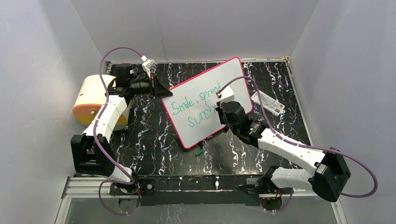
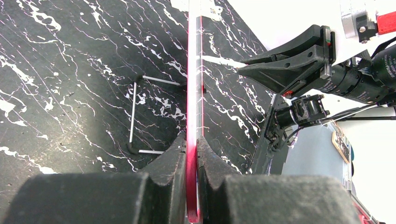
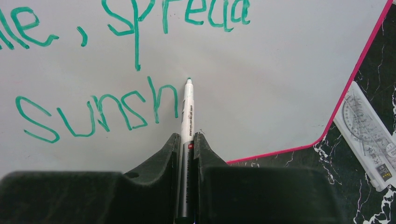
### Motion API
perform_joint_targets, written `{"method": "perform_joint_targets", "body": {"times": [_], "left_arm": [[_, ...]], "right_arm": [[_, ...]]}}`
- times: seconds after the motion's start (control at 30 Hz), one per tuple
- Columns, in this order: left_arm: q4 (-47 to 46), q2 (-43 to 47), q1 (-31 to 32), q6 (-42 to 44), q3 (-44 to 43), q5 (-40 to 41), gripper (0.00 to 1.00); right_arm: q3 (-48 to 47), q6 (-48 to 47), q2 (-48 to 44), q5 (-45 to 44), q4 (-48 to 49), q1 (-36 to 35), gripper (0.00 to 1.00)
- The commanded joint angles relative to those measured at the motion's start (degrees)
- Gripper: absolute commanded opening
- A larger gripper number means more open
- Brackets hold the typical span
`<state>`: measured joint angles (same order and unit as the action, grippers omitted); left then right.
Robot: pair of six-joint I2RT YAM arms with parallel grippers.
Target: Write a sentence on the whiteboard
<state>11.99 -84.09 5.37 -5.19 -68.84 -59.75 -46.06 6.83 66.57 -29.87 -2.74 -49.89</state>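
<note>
Since the whiteboard (image 1: 224, 77) needs steadying under pen pressure, L gripper (image 2: 191, 144) is clamped on its pink rim; board sits mid-table (image 1: 149, 140), twd far edge. R gripper (image 3: 187, 137) pinches marker (image 3: 188, 112), tip at the surface just past "sunsh". Sentence (image 1: 196, 101) judged incomplete.

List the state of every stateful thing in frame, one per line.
whiteboard: rim clamped in the left gripper, partly written.
sentence: unfinished, reads "Smile, spread sunsh".
marker: uncapped, tip at the board just past "sunsh".
left gripper: shut on the whiteboard.
right gripper: shut on the marker.
green cap: off, lying on the table by the board's near edge.
packet: flat on the table, untouched, right of the board.
</note>
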Motion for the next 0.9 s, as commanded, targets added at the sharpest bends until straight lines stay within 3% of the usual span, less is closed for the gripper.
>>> {"method": "perform_joint_targets", "body": {"times": [0.0, 0.87], "left_arm": [[3.7, -0.5, 1.0, 2.1, 1.9, 3.4, 0.0], [3.8, -0.5, 1.0, 2.2, 1.8, 3.4, 0.0]], "right_arm": [[-0.4, 0.3, -2.4, -0.4, -0.5, 0.2, 0.0], [0.1, 1.1, 0.5, 1.3, -0.9, 0.2, 0.0]]}}
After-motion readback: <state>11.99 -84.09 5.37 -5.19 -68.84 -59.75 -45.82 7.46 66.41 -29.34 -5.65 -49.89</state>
